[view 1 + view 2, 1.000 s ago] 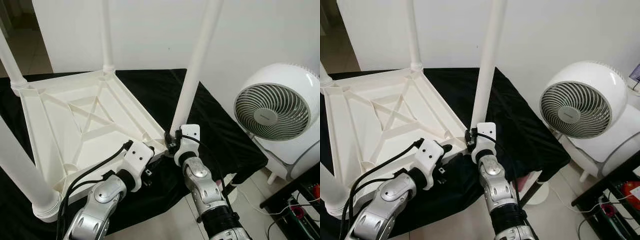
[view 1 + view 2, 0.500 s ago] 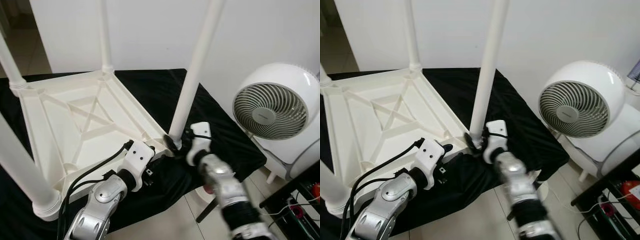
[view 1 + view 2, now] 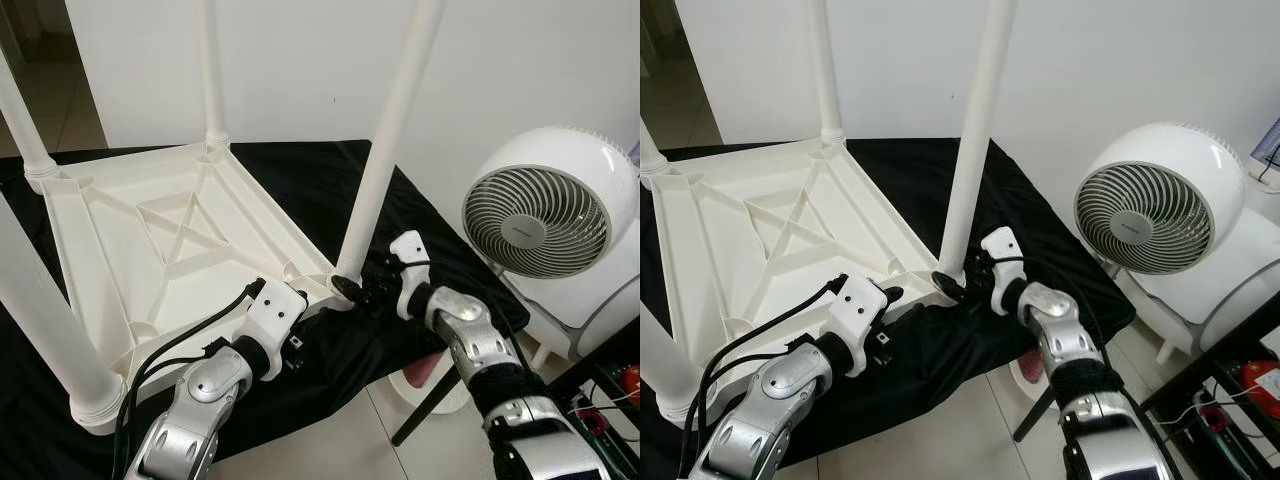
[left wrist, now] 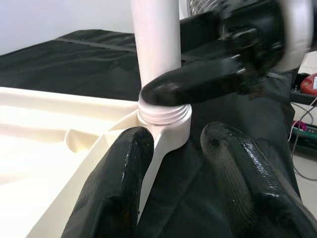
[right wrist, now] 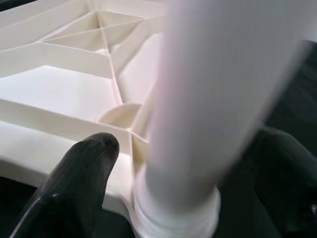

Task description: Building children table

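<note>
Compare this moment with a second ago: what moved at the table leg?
The right gripper swung round the near leg base, from in front of it to the fan side, fingers straddling it. The left gripper stayed open at the tabletop corner; table unmoved.

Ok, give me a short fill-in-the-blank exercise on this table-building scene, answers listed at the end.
1. The white table lies ____ on the black cloth, its legs pointing up.
2. The right gripper has its fingers around the base of the nearest table ____.
3. The left gripper straddles the table's ____ just below that socket.
4. The white appliance standing on the robot's right is a ____.

Missing words: upside down; leg; corner; fan
</note>
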{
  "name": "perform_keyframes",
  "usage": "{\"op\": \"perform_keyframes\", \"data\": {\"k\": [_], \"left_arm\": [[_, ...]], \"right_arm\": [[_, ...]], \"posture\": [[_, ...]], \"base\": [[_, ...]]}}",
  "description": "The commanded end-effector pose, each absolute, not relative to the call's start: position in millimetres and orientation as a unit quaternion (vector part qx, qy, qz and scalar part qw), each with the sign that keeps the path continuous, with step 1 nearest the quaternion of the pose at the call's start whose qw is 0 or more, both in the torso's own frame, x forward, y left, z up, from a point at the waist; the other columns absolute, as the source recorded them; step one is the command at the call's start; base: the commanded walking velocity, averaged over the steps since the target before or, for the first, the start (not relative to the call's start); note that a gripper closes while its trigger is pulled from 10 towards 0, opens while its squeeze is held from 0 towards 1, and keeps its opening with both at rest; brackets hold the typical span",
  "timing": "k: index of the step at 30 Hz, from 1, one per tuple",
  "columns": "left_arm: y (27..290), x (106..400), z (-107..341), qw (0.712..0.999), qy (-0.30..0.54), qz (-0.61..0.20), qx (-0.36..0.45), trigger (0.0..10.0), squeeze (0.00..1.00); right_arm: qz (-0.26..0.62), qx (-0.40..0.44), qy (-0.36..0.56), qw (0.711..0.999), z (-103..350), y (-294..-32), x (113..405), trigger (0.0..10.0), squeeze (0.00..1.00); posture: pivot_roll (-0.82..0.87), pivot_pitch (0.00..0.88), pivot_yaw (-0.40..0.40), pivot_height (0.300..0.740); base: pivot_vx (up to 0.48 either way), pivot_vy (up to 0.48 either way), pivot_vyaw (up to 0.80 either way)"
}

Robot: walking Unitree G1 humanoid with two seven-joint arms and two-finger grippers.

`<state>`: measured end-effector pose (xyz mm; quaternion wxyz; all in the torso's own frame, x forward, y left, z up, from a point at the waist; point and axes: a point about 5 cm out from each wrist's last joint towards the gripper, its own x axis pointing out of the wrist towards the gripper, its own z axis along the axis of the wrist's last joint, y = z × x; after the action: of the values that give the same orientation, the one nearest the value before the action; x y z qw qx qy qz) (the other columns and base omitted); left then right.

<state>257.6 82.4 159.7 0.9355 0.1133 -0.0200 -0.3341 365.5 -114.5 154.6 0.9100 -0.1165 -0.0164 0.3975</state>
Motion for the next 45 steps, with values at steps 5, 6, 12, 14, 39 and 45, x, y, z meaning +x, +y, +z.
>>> {"op": "perform_keyframes", "data": {"k": [5,6,12,14,39,45], "left_arm": [[82,258,161,0.935,-0.024,-0.335,0.113,10.0,0.00],[83,257,162,0.936,-0.023,-0.332,0.113,10.0,0.00],[86,256,161,0.941,-0.021,-0.320,0.111,10.0,0.00],[87,256,161,0.941,-0.021,-0.319,0.111,10.0,0.00],[82,253,155,0.938,-0.005,-0.329,0.108,10.0,0.00],[79,254,153,0.936,-0.005,-0.335,0.106,10.0,0.00]], "right_arm": [[0.407,-0.127,0.009,0.904,143,-104,367,10.0,0.00],[0.410,-0.123,0.015,0.904,140,-102,367,10.0,0.00],[0.432,-0.103,0.029,0.896,125,-98,361,0.0,0.00],[0.431,-0.103,0.031,0.896,123,-98,361,0.0,0.00],[0.091,-0.029,0.052,0.994,101,-105,356,0.0,0.00],[0.034,0.007,0.025,0.999,108,-83,348,0.0,0.00]], "posture": [[0.11,0.006,-0.087,0.740],[0.12,0.011,-0.094,0.740],[0.14,0.016,-0.100,0.740],[0.14,0.016,-0.100,0.740],[0.10,0.051,-0.085,0.740],[0.08,0.042,-0.089,0.740]], "base": [[0.000,0.000,0.00],[0.000,0.000,0.00],[0.000,0.000,0.00],[0.000,0.000,0.00],[0.000,0.000,0.00],[0.000,0.000,0.00]]}}
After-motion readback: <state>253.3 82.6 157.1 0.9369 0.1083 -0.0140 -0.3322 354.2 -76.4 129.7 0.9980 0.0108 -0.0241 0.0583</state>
